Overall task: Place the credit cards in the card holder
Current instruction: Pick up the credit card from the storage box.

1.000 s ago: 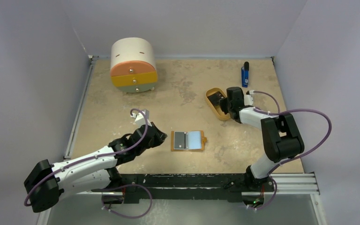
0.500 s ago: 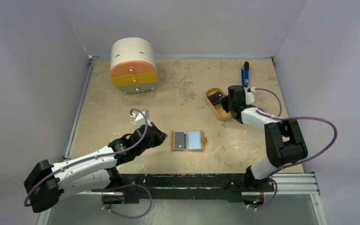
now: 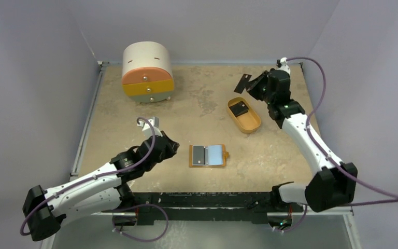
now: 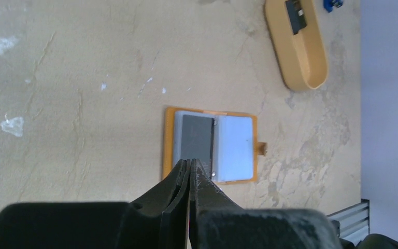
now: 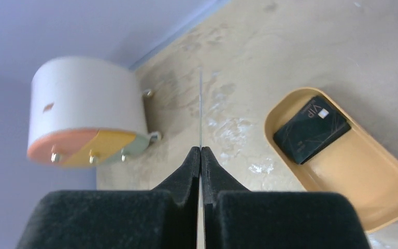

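Aloft, right tool (image 3: 255, 87) pinching credit card (image 3: 245, 83) (edge-on), left tool (image 4: 189, 166) fully closed.

Two black credit cards (image 3: 244, 83) (image 3: 240, 109) are plainly visible. There is one card holder (image 3: 208, 155), one oval tray (image 3: 250, 122) and one round cabinet (image 3: 146, 62) with three drawers.

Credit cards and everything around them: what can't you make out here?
Held card, right wrist view: edge-on between the right gripper's fingers, face unseen.
Card in the tray, top view: lettering too small; the tray rim is clear.
Card holder, left wrist view: near edge partly behind the left gripper.
Blue object, left wrist view: cut off by the top edge.
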Controlling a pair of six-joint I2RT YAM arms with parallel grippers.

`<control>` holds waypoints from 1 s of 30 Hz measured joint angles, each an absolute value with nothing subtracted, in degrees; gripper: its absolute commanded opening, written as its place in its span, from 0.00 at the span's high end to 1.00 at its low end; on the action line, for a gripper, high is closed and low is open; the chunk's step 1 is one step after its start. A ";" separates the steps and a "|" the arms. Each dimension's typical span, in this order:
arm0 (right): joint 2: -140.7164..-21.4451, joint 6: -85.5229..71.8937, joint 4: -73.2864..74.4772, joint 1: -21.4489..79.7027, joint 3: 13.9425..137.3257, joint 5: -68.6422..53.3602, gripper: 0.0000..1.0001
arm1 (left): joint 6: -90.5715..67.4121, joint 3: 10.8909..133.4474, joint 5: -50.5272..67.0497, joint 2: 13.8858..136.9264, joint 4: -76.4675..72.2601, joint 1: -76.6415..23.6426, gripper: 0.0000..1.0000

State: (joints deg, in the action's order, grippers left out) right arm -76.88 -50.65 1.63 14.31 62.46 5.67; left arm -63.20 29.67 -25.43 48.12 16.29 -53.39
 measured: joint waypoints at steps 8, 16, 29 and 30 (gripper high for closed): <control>-60.34 -29.50 16.38 22.35 64.45 -7.81 1.00 | -55.94 36.91 -24.01 48.93 15.62 -53.43 0.85; -49.08 -27.33 22.00 26.68 45.12 -19.07 1.00 | -54.39 36.93 -19.88 61.45 8.16 -57.06 0.74; -59.11 -30.72 21.98 26.68 34.48 -26.72 1.00 | -55.11 40.73 -17.65 77.36 3.86 -58.63 0.81; -59.64 -31.09 22.17 26.68 33.95 -26.65 1.00 | -55.16 40.84 -17.37 78.15 3.79 -58.65 0.81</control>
State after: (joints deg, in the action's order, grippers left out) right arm -59.64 -31.09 22.17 26.68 33.95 -26.65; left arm -55.16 40.84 -17.37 78.15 3.79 -58.65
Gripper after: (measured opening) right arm 0.005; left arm 0.188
